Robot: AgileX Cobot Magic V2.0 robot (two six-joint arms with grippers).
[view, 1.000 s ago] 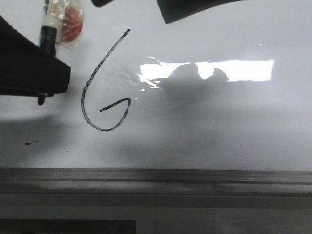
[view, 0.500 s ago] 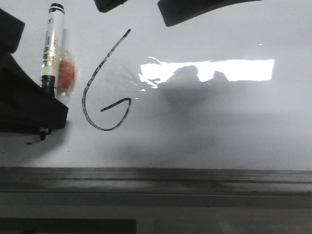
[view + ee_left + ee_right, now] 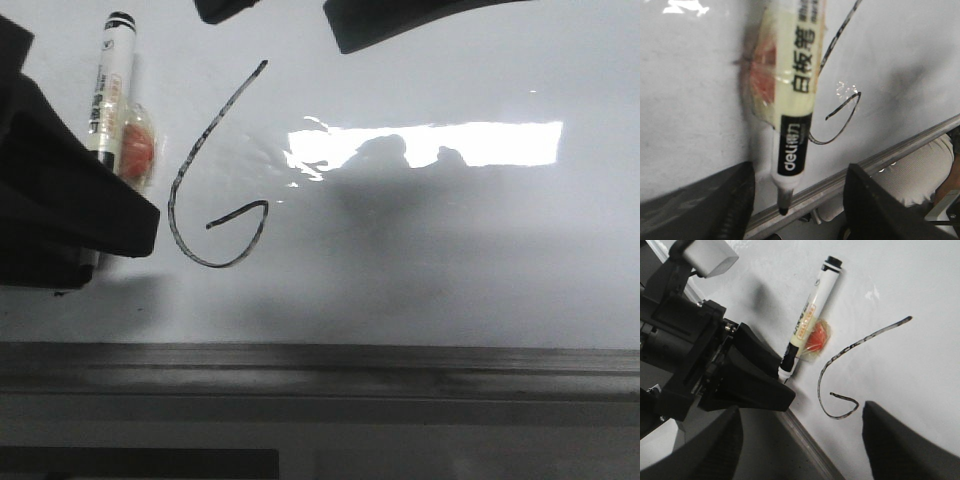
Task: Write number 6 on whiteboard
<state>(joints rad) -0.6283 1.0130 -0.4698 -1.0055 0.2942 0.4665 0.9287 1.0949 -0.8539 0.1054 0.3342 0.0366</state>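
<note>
The number 6 (image 3: 171,200) is drawn in thin black line on the whiteboard (image 3: 450,260). A white marker (image 3: 110,85) with a black tip lies flat on the board just left of it, an orange-red lump (image 3: 138,148) taped to its side. My left gripper (image 3: 800,212) is open. Its black fingers (image 3: 735,210) stand wide on both sides of the marker's tip (image 3: 783,207) without touching it. My right gripper (image 3: 800,445) is open and holds nothing, hanging above the 6 (image 3: 819,385) and the board's edge.
A grey metal edge strip (image 3: 400,365) runs along the board's near side. A bright rectangular glare (image 3: 470,143) lies on the board to the right of the 6. The right gripper's fingers (image 3: 400,25) show at the top of the front view.
The marker came down toward the near edge in the left gripper and was let go flat on the board. The left gripper then shifted slightly over its tip.
</note>
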